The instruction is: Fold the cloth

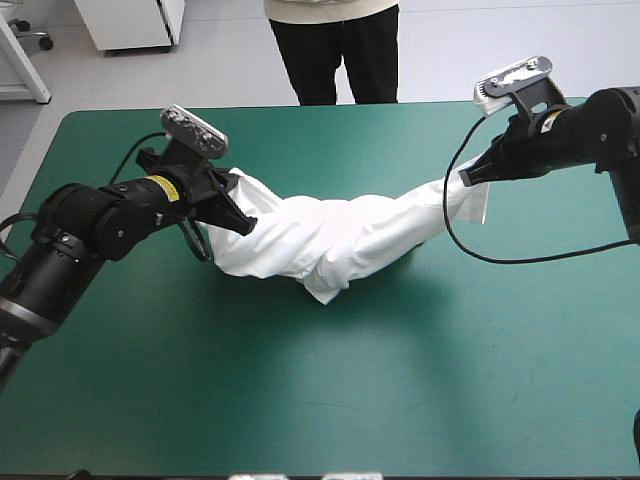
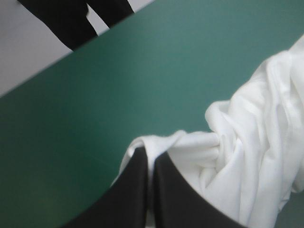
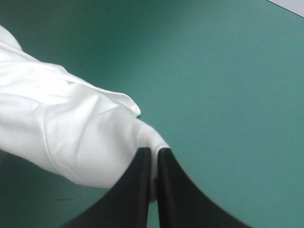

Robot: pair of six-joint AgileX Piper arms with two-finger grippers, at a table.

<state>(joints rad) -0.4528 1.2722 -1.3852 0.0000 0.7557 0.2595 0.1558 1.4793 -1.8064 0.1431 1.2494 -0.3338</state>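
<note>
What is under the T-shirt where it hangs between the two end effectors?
Only the teal-green cover, darkened by shadow. The T-shirt is pinched by the left end effector and the right end effector, sagging midway. The patch beneath its lowest fold is covered.

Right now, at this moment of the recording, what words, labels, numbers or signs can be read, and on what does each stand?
No text can be read in any view.
left arm's yellow sticker: dark marks, too small to read.
right arm's yellow sticker: too small to read.
T-shirt: plain white, no print showing.
teal-green cover: no markings.
</note>
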